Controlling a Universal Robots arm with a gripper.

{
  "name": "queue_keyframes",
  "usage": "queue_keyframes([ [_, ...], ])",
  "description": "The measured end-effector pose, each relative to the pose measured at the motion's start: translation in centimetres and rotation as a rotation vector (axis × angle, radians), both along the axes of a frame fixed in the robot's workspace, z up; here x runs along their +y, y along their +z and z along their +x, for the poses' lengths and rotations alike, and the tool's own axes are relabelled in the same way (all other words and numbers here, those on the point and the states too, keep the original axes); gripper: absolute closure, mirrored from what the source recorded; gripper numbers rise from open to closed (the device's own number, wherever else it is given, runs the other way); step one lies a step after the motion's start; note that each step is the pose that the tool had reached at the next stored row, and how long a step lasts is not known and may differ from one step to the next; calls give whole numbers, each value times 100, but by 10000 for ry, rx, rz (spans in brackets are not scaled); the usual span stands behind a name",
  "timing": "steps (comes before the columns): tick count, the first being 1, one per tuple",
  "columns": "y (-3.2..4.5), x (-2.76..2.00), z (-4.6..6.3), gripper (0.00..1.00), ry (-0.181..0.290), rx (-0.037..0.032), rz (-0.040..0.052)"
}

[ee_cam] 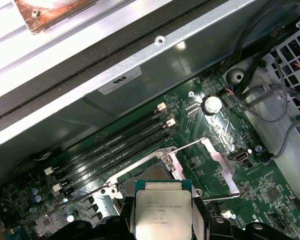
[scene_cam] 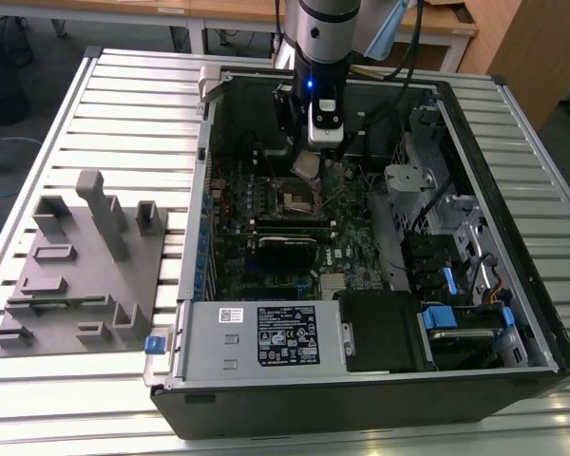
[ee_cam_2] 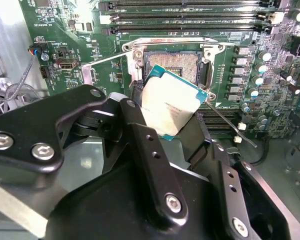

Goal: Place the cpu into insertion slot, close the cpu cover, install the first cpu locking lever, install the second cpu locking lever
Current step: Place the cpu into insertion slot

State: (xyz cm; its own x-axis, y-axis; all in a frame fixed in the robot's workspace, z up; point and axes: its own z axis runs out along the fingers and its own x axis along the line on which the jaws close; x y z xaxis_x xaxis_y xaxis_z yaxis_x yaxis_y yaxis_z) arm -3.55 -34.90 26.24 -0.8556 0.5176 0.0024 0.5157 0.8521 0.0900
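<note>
Progress: none of the four steps is finished. The first, carrying the cpu to its slot, is under way. Seating it, closing the cover and setting both levers are left to you.

Computer case (scene_cam: 361,404): one, lying open. Your gripper (scene_cam: 309,161) reaches down inside it.

Grey fixture tray (scene_cam: 76,275): one, outside the case and well apart from the fingers.

Power-supply box (scene_cam: 266,337): one, well apart from the fingers.

Motherboard (scene_cam: 266,223): one, spread beneath the fingers.

Fingers (ee_cam_2: 140,135): two, clamped on opposite edges of the cpu.

Insertion slot (ee_cam_2: 179,64): one, bare, its contact field exposed just beyond the fingertips.

Cpu cover (ee_cam: 221,162): one, swung open to one side of the slot. It is near the fingertips and not touching them.

Cpu (ee_cam_2: 170,102): one, between your fingers with its metal top showing. It sits tilted and, as I judge it, is not yet in the slot.

Locking levers: one thin lever (ee_cam_2: 230,125) stands loose just beside the fingertips. I cannot make out the second with certainty.
</note>
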Motion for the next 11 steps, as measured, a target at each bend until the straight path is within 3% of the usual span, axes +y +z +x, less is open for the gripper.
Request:
queue_keyframes([
  [5,0,0,0,46,-27,-1,0],
  [11,-6,0,0,46,-1019,0,0],
])
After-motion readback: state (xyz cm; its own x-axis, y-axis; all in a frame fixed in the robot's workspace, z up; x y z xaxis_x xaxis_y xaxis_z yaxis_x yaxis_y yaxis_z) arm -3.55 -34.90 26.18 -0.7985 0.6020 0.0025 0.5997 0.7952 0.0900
